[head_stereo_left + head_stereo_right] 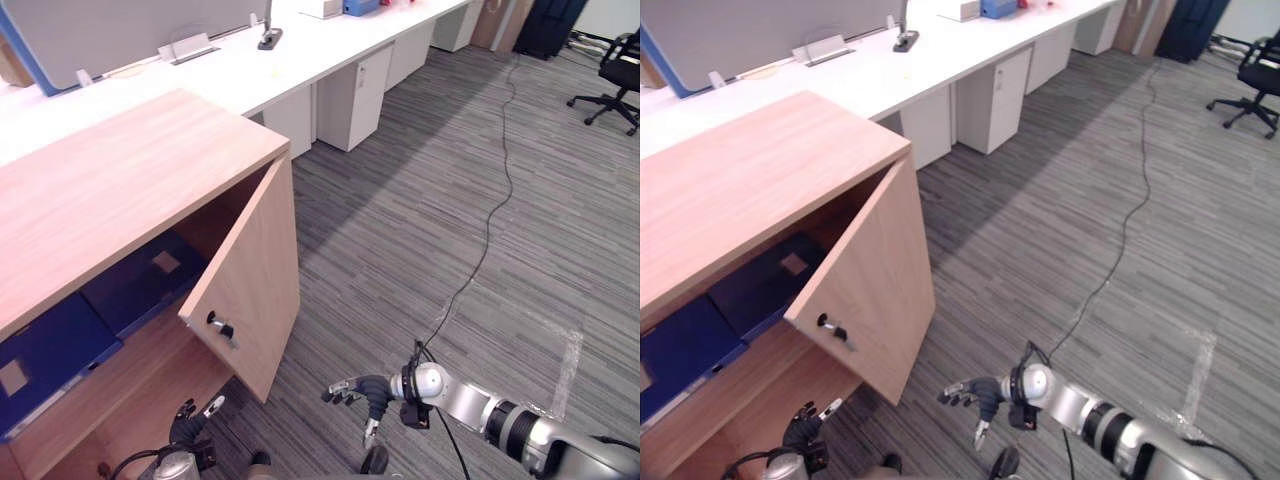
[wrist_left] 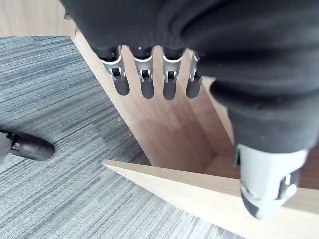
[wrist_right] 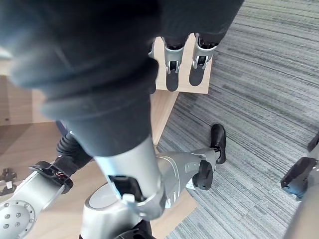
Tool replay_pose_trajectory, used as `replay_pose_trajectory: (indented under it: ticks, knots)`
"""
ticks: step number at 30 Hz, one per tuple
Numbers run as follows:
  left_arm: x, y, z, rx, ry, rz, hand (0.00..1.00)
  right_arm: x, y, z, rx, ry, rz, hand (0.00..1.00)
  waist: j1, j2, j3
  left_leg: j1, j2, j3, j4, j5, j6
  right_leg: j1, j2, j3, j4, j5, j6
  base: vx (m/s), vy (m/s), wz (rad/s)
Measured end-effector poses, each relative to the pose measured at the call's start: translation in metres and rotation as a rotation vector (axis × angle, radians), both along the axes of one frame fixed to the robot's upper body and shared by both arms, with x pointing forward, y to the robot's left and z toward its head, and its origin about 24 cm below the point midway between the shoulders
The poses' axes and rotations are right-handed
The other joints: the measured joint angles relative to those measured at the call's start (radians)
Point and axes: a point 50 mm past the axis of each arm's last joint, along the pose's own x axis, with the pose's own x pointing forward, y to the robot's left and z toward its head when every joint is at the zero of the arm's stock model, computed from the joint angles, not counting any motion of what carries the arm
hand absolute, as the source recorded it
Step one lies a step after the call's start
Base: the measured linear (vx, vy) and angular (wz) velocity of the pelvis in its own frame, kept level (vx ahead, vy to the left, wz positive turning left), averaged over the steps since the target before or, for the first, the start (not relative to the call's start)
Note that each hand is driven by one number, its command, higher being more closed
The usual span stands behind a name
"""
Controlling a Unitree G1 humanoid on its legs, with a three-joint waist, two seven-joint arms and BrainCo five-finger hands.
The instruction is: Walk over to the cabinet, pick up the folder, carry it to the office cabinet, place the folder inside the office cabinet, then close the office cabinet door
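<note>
Low down, the left hand (image 1: 188, 422) and right hand (image 1: 362, 392) are held with fingers loosely extended, empty. A blue folder (image 1: 140, 285) is laid on a shelf inside the office cabinet (image 1: 120, 170), well apart from both.

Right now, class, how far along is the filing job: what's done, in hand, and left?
Done: blue folders lie inside the office cabinet. In hand: nothing; the left hand and right hand are open and empty, low by the door. Left: the door stands open and needs shutting.
</note>
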Motion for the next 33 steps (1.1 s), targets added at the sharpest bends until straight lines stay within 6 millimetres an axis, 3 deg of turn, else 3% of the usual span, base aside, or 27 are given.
replay_pose_trajectory:
  ticks: [3,4,5,7,9,12,13,15,17,20,21,22,23,24,25,26,28,30,31,32,33]
  knots:
    - [-0.001,-0.001,-0.001,-0.001,0.004,0.003,0.0,0.004,0.013,-0.018,-0.018,-0.012,-0.102,0.0,0.022,-0.006,0.006,-0.014,-0.002,-0.018,0.007,-0.014,0.013,0.005,-0.001,-0.018,0.0,0.0,0.0,-0.15,0.038,0.3]
    - [-0.003,-0.004,-0.001,-0.006,-0.002,0.017,0.0,0.006,0.02,-0.029,-0.016,-0.008,-0.205,0.0,0.035,-0.003,0.012,-0.046,-0.002,-0.041,0.041,-0.037,0.045,0.006,0.0,-0.03,0.006,0.002,0.0,-0.1,0.023,0.3]
    - [-0.003,-0.005,-0.001,-0.009,-0.007,0.02,0.0,0.006,0.021,-0.032,-0.02,-0.008,-0.23,0.0,0.039,-0.002,0.012,-0.053,-0.002,-0.045,0.051,-0.042,0.054,0.004,0.001,-0.034,0.009,0.001,0.0,-0.07,0.019,0.43]
    - [0.001,-0.016,0.0,-0.04,-0.038,0.053,0.0,0.007,0.021,-0.05,-0.048,0.015,-0.455,0.0,0.062,-0.001,0.034,-0.104,0.001,-0.035,0.133,-0.084,0.167,-0.027,-0.03,-0.068,0.111,-0.057,-0.006,-0.04,0.049,0.5]
    - [-0.008,-0.022,-0.004,-0.059,-0.018,0.077,0.0,0.004,0.014,-0.06,-0.075,0.031,-0.626,0.0,0.07,0.005,0.043,-0.137,0.027,0.065,0.162,-0.097,0.225,-0.028,-0.042,-0.098,0.102,-0.066,-0.002,-0.04,0.025,0.48]
    - [-0.014,-0.028,-0.006,-0.084,-0.007,0.099,0.0,-0.013,-0.015,-0.078,-0.116,0.099,-0.937,0.0,0.069,0.002,0.05,-0.162,0.023,0.272,0.223,-0.08,0.178,-0.005,-0.069,-0.151,0.069,-0.056,0.013,0.03,0.07,0.58]
    - [-0.018,-0.026,-0.006,-0.083,-0.009,0.117,0.0,-0.025,-0.03,-0.086,-0.101,0.17,-1.154,0.0,0.072,0.003,0.048,-0.129,-0.004,0.266,0.161,-0.041,0.148,0.025,-0.067,-0.176,0.046,-0.045,0.027,0.09,0.148,0.58]
    - [-0.023,-0.024,-0.007,-0.085,0.003,0.125,0.0,-0.039,-0.041,-0.092,-0.071,0.231,-1.365,0.0,0.064,-0.012,0.041,-0.104,-0.045,0.232,0.099,-0.015,0.13,0.059,-0.087,-0.224,0.027,-0.035,0.042,0.15,0.109,0.76]
    - [-0.021,-0.029,-0.007,-0.102,0.002,0.115,0.0,-0.053,-0.053,-0.098,-0.092,0.256,-1.51,0.0,0.052,-0.01,0.034,-0.083,-0.092,0.177,0.044,0.007,0.133,0.095,-0.124,-0.289,0.035,-0.034,0.06,0.23,0.119,1.04]
    - [-0.022,-0.033,-0.008,-0.118,0.006,0.104,0.0,-0.076,-0.065,-0.105,-0.133,0.293,-1.616,0.0,0.037,-0.004,0.013,-0.057,-0.162,0.097,0.023,0.004,0.146,0.118,-0.258,-0.372,0.234,-0.11,0.12,0.29,0.199,1.09]
    - [-0.024,-0.034,-0.01,-0.12,0.016,0.105,0.0,-0.088,-0.07,-0.108,-0.163,0.307,-1.636,0.0,0.026,-0.004,0.009,-0.038,-0.194,0.052,0.028,0.008,0.151,0.132,-0.337,-0.387,0.365,-0.139,0.107,0.26,0.184,0.98]
    - [-0.025,-0.034,-0.011,-0.122,0.024,0.104,0.0,-0.094,-0.072,-0.11,-0.178,0.315,-1.644,0.0,0.017,-0.001,0.003,-0.029,-0.204,0.033,0.038,0.008,0.158,0.133,-0.377,-0.378,0.443,-0.145,0.092,0.31,0.241,1.27]
    - [-0.027,-0.032,-0.012,-0.115,0.035,0.098,0.0,-0.103,-0.074,-0.112,-0.189,0.339,-1.668,0.0,0.0,0.0,0.001,-0.011,-0.227,-0.012,0.06,-0.007,0.173,0.105,-0.455,-0.29,0.611,-0.13,0.023,0.27,0.24,1.08]
    - [-0.026,-0.028,-0.011,-0.102,0.037,0.091,0.0,-0.098,-0.074,-0.11,-0.168,0.325,-1.68,0.0,-0.009,-0.002,0.004,-0.001,-0.23,-0.04,0.083,-0.025,0.186,0.027,-0.47,-0.109,0.739,-0.139,0.005,0.25,0.222,0.89]
    - [-0.026,-0.026,-0.011,-0.095,0.04,0.091,0.0,-0.095,-0.075,-0.109,-0.159,0.315,-1.68,0.0,-0.012,0.002,0.007,-0.002,-0.225,-0.055,0.095,-0.031,0.185,-0.012,-0.447,-0.012,0.771,-0.181,0.021,0.18,0.128,0.65]
    - [-0.024,-0.021,-0.01,-0.079,0.039,0.096,0.0,-0.092,-0.074,-0.107,-0.142,0.302,-1.685,0.0,-0.018,0.004,0.007,-0.003,-0.213,-0.084,0.112,-0.038,0.18,-0.065,-0.368,0.168,0.765,-0.243,0.037,0.14,0.006,0.64]
    - [-0.017,-0.016,-0.007,-0.06,0.024,0.102,0.0,-0.093,-0.072,-0.107,-0.122,0.307,-1.718,0.0,-0.043,-0.005,0.007,-0.015,-0.21,-0.157,0.136,-0.061,0.162,-0.09,-0.239,0.418,0.618,-0.279,0.062,0.12,-0.112,0.97]
    - [-0.007,-0.021,-0.006,-0.059,0.007,0.084,0.0,-0.093,-0.07,-0.106,-0.108,0.3,-1.734,0.0,-0.063,-0.019,0.003,-0.029,-0.213,-0.233,0.162,-0.076,0.138,-0.09,-0.189,0.521,0.504,-0.275,0.07,0.08,-0.251,1.08]
    - [-0.006,-0.022,-0.006,-0.058,0.007,0.08,0.0,-0.094,-0.068,-0.107,-0.106,0.307,-1.734,0.0,-0.064,-0.026,0.0,-0.03,-0.214,-0.247,0.165,-0.082,0.128,-0.089,-0.187,0.524,0.483,-0.267,0.082,0.06,-0.407,0.94]
    - [-0.006,-0.019,-0.005,-0.044,0.005,0.078,0.0,-0.097,-0.06,-0.108,-0.1,0.336,-1.731,0.0,-0.064,-0.055,-0.005,-0.026,-0.222,-0.271,0.165,-0.095,0.11,-0.079,-0.195,0.509,0.442,-0.217,0.132,0.03,-0.401,0.64]
    - [-0.009,-0.017,-0.006,-0.038,0.013,0.087,0.0,-0.099,-0.054,-0.11,-0.096,0.356,-1.728,0.0,-0.064,-0.078,-0.014,-0.023,-0.223,-0.29,0.164,-0.109,0.092,-0.06,-0.207,0.468,0.426,-0.252,0.178,0.03,-0.455,0.59]
